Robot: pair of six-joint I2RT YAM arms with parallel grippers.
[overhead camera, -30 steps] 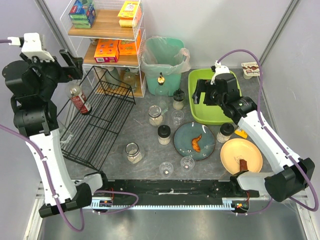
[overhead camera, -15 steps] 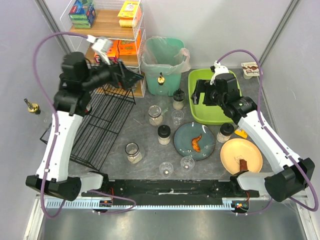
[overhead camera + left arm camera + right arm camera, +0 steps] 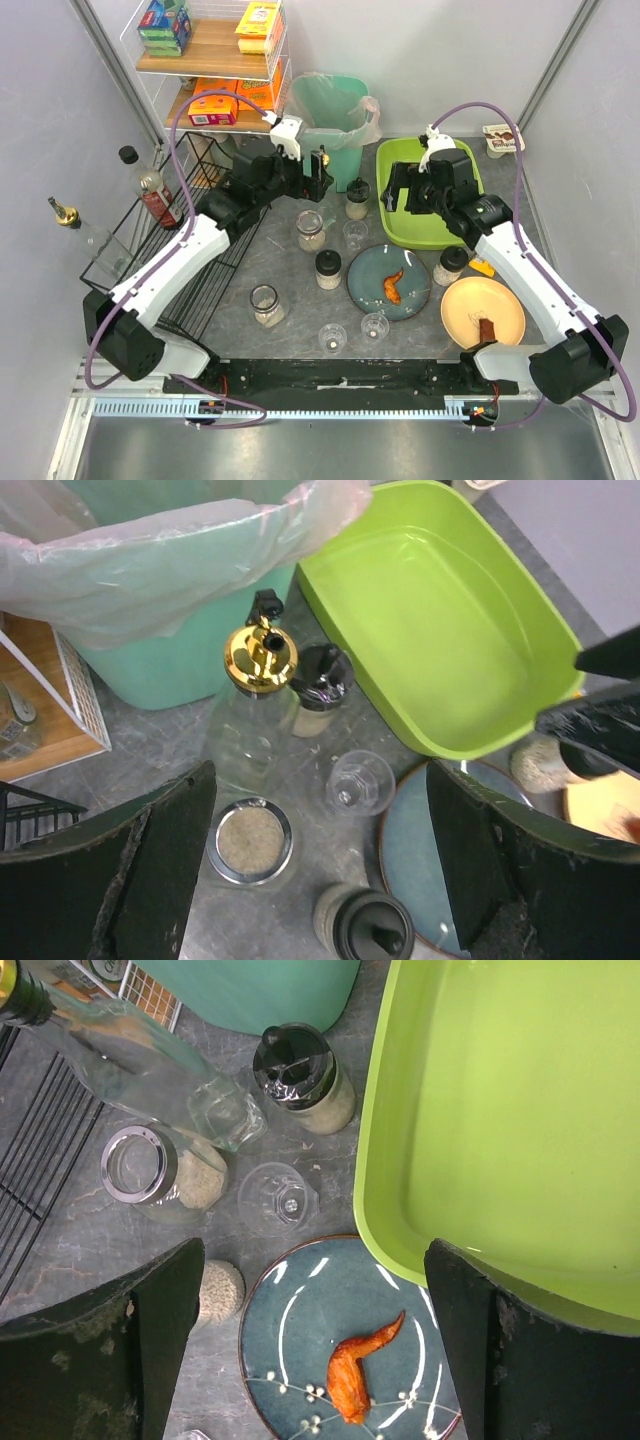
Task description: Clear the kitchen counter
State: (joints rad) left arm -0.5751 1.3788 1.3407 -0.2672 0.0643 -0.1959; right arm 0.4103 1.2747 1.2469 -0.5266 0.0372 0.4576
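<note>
The kitchen counter (image 3: pixel 270 265) is a mottled dark-grey surface crowded with dishes and jars. My left gripper (image 3: pixel 318 172) hovers open beside the teal bin (image 3: pixel 325 110). In its wrist view, my left gripper (image 3: pixel 320 880) holds nothing and looks down on a gold-capped clear bottle (image 3: pixel 260 660), a black-lidded shaker (image 3: pixel 320 685), a small glass (image 3: pixel 360 780) and an open jar (image 3: pixel 248 840). My right gripper (image 3: pixel 400 190) is open over the left side of the lime tub (image 3: pixel 425 225). Below my right gripper (image 3: pixel 315 1350) is a blue plate (image 3: pixel 300 1330) with a chicken wing (image 3: pixel 360 1370).
A black wire rack (image 3: pixel 190 240) stands at the left with a red-labelled bottle (image 3: pixel 155 190) and a clear bottle (image 3: pixel 75 222) by it. An orange plate (image 3: pixel 483 312) with a food scrap lies at the right. More jars (image 3: pixel 266 305), shakers (image 3: pixel 328 268) and glasses (image 3: pixel 374 326) stand mid-counter.
My left arm has swung from the far left, over the wire rack, to the spot in front of the teal bin. The right arm has not moved.
</note>
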